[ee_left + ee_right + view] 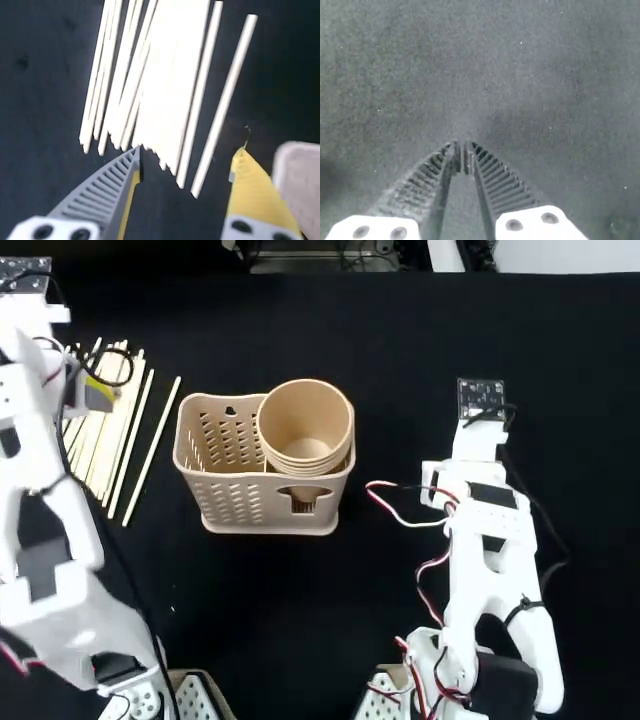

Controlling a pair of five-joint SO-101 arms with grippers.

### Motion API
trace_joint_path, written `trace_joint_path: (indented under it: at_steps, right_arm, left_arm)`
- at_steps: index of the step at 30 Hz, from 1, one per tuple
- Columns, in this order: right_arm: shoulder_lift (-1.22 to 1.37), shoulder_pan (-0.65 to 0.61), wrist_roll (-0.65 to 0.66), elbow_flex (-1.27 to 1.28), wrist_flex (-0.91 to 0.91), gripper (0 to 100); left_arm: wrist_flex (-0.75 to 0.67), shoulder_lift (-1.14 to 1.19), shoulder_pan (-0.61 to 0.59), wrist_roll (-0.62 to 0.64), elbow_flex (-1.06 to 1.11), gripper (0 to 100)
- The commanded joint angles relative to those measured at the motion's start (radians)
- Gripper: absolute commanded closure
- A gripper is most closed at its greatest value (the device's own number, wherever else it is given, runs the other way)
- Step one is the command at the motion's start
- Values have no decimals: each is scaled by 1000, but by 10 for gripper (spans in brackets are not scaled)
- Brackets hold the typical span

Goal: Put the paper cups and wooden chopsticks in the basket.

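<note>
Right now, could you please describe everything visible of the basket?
The basket is beige, plastic-looking and rectangular, with slotted walls and handle cutouts. It stands upright on the black table. A stack of paper cups sits in one end; the chopsticks lie on the table, apart, beyond its other end.

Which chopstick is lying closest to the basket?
The lone chopstick lying apart from the pile, nearest the basket; the others are bunched farther away.
</note>
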Motion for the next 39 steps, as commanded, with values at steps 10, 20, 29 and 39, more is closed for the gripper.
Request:
trace_joint_path:
  at_steps: [10, 20, 29, 39]
  right_arm:
    - [-21, -43, 0, 18, -15, 963]
    - [-21, -40, 0, 25, -41, 963]
    - [-21, -40, 0, 25, -41, 963]
    - [-21, -40, 0, 31, -44, 963]
  left_arm:
    - [-120, 855, -30, -54, -734, 715]
    - [9, 1231, -25, -55, -1104, 832]
    - [68, 1227, -22, -54, -1096, 973]
    - [120, 1074, -18, 78, -1096, 972]
